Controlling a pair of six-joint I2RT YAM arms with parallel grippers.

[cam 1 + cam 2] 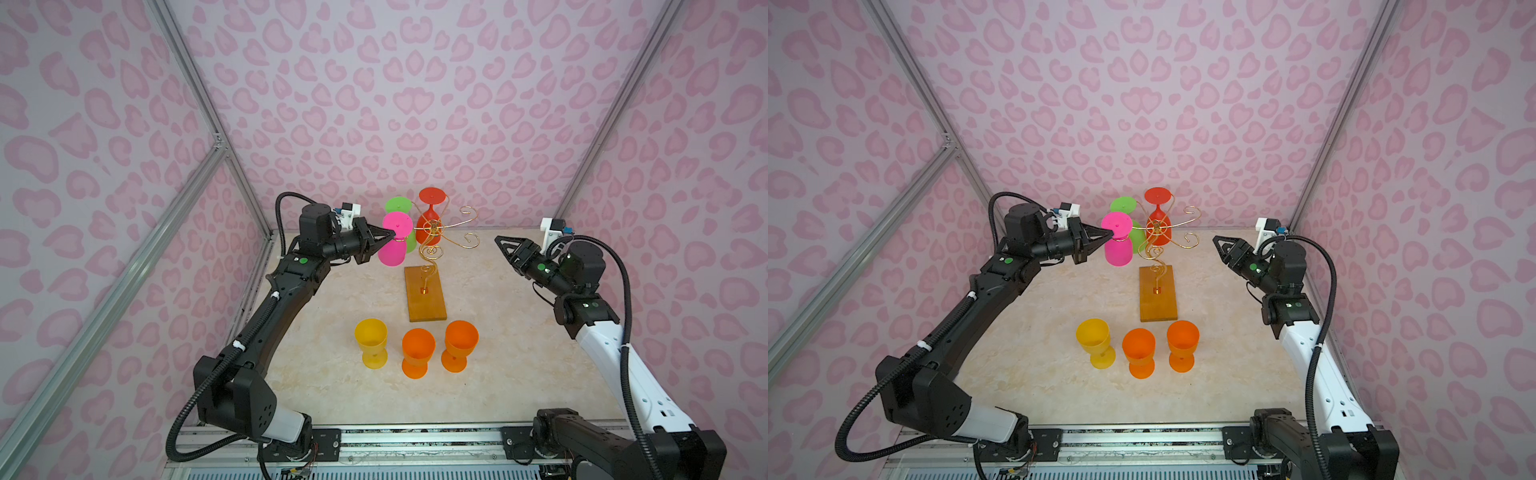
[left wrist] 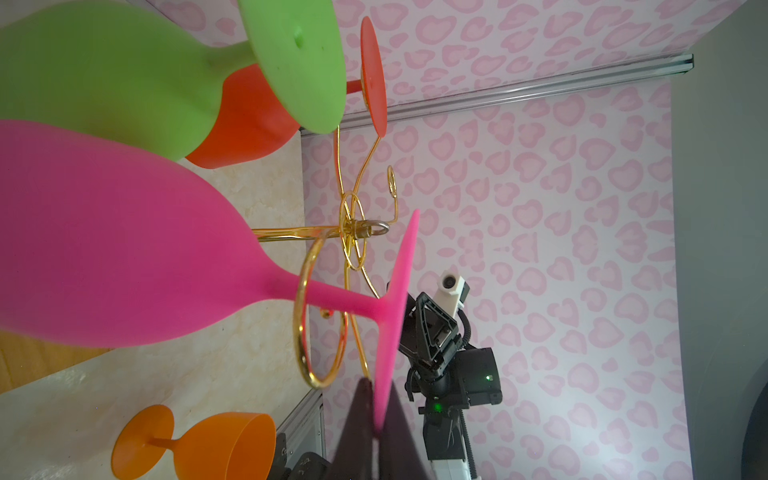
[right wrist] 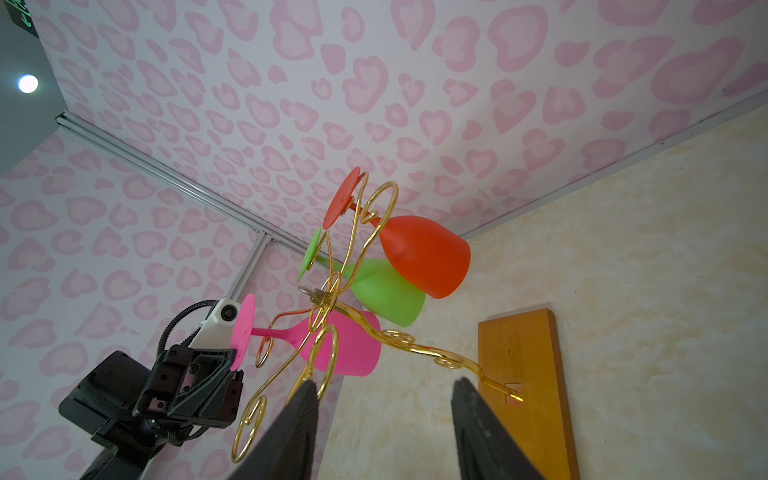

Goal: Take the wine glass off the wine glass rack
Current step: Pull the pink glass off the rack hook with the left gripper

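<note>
Pink wine glass (image 1: 392, 251) partly hides green glass (image 1: 398, 205).

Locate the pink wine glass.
In both top views the pink wine glass hangs inverted on the left side of the wine glass rack, by the green glass, foot pinched by the left gripper.

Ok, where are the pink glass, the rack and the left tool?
pink glass (image 1: 392, 254): in a top view, on its bowl.
rack (image 1: 428, 307): in a top view, on its wooden base.
left tool (image 1: 391, 235): in a top view, at its tips, pinching the glass's foot.
</note>
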